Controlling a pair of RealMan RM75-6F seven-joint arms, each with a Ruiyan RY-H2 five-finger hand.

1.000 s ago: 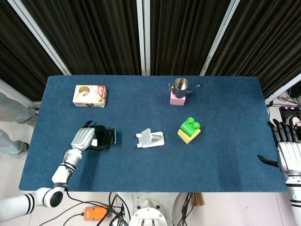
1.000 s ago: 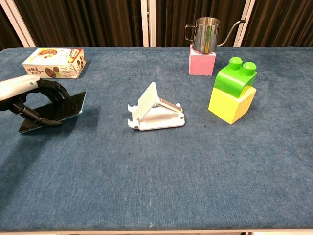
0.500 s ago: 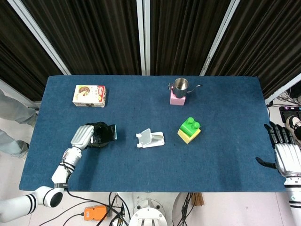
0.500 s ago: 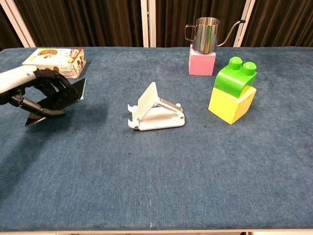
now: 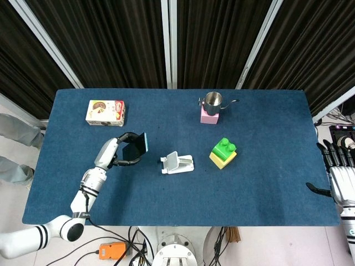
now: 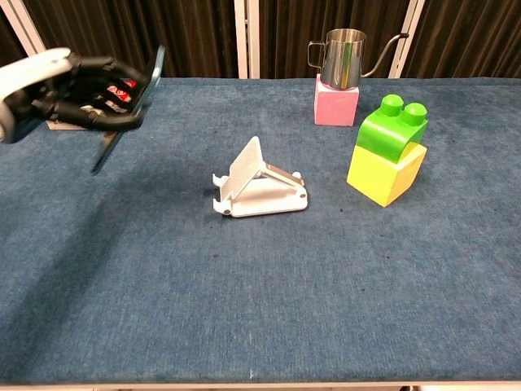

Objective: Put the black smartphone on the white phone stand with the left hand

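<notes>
Carrying black smartphone in left hand, clear of blue table, left of white phone stand and near it but apart. Fingers wrapped round phone's long edges; in chest view phone edge-on, tilted, top toward stand. Screen side not readable from either view.

Step in hand, as judged: transport to stand, then seat.

- Go right over stand w/ phone kept above backrest top; no sideways sweep at low height, stand looks light and likely to skid.
- Match phone tilt to sloped backrest before descent. Backrest leans up toward right, front lip w/ two small hooks at left near edge.
- Lower bottom edge into lip first, then lay back onto slope.
- Release only once weight rests on stand; spread fingers outward, withdraw up and left so nothing drags phone off.
- Risk: fingers under phone's lower edge may hit lip before phone does; grip may need to sit higher on body.

Right hand at far right, off table edge, fingers spread, holding nothing.

Others, all well apart from path: snack box far left, steel pitcher on pink block, green block on yellow block just right of stand.
</notes>
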